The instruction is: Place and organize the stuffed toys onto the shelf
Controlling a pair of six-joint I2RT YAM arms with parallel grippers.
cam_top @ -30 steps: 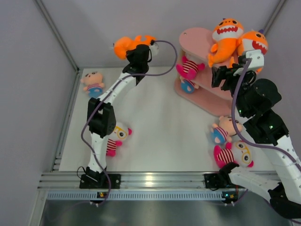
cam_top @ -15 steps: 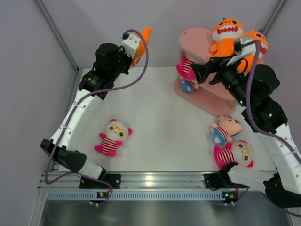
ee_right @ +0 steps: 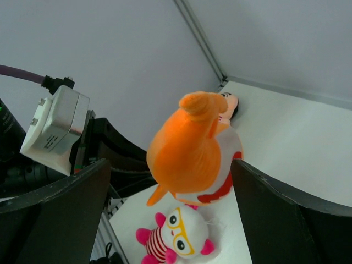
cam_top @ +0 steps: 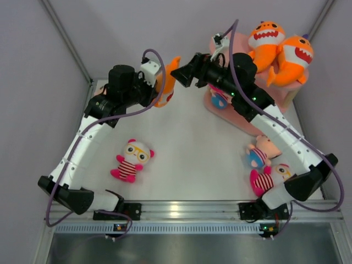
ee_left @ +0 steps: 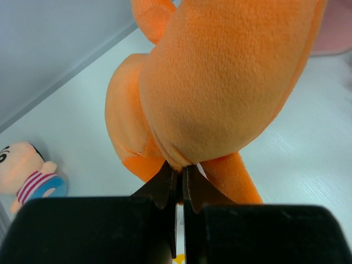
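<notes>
Right gripper (cam_top: 183, 73) swung left off the shelf (cam_top: 243, 122) | jaws wide apart, orange shark (cam_top: 168, 83) straight ahead, standing up | left gripper (ee_left: 177, 175) pinches its bottom edge.

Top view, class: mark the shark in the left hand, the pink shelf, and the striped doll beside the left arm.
Shark (cam_top: 169, 80), top view, its body.
Pink shelf (cam_top: 241, 44), top view, top board.
Striped doll (cam_top: 127, 168), top view, striped belly.

No readable text, label, brand, number or sign appears in any view; the toys, the shelf, the arms and the worktop bear no legible writing.
</notes>
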